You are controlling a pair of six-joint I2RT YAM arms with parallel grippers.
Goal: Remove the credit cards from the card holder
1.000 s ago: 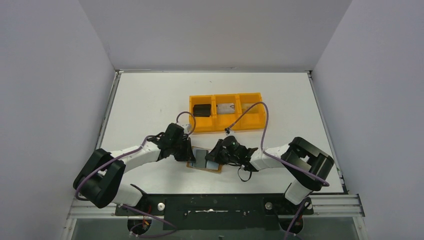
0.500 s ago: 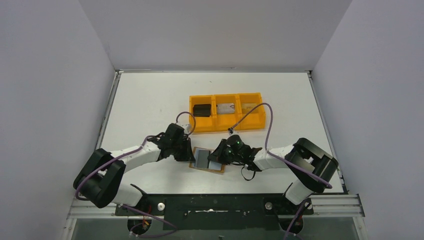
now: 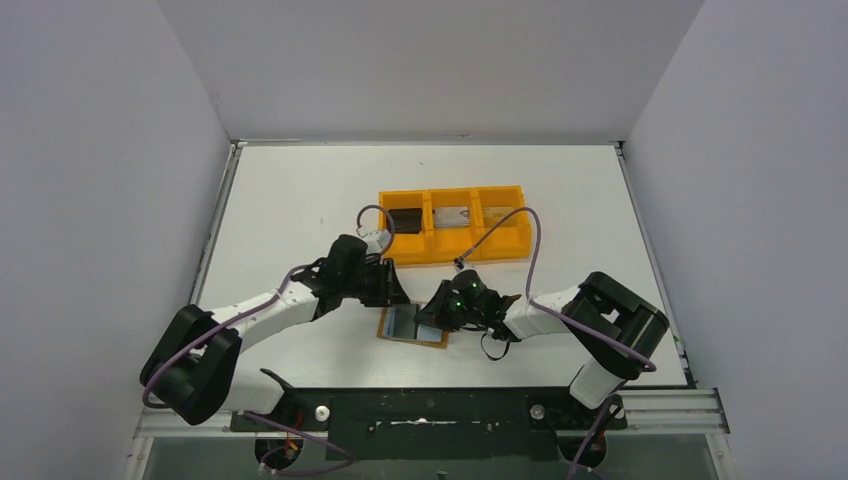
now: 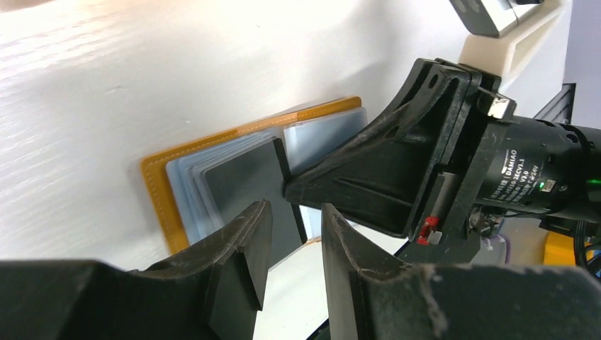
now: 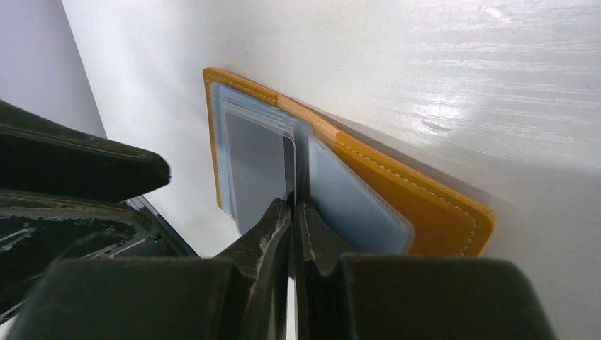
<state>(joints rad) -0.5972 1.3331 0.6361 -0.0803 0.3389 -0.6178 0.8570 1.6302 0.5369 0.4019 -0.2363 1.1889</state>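
Since a second ago my left gripper [image 4: 295, 212] has swung up and to the right, from the card holder's left edge to its upper left corner. Its jaws have parted a little and stand narrowly open with nothing between them. The right gripper [image 5: 292, 207] has barely shifted. It is closed tight, tips down on the middle fold of the card holder [image 3: 412, 326], which I read as pinching a thin sleeve edge by the fold.

The holder lies spread open on the table [image 3: 300, 200], low in the centre of the top view, just below the orange tray [image 3: 452, 252]. One dark card [image 4: 244, 177] sits in the holder's left half, over paler staggered sleeves, and its edge by the fold looks uncovered. Other credit cards [image 3: 455, 215] appear to lie in the tray's compartments, so I judge the job well along.

The dark card should be light, stiff and slick. It lies almost flush, so there is little to bite. I'd take it by the edge near the fold and slide it out along the pocket instead of lifting. The soft, light holder will drag along unless it is pressed down.
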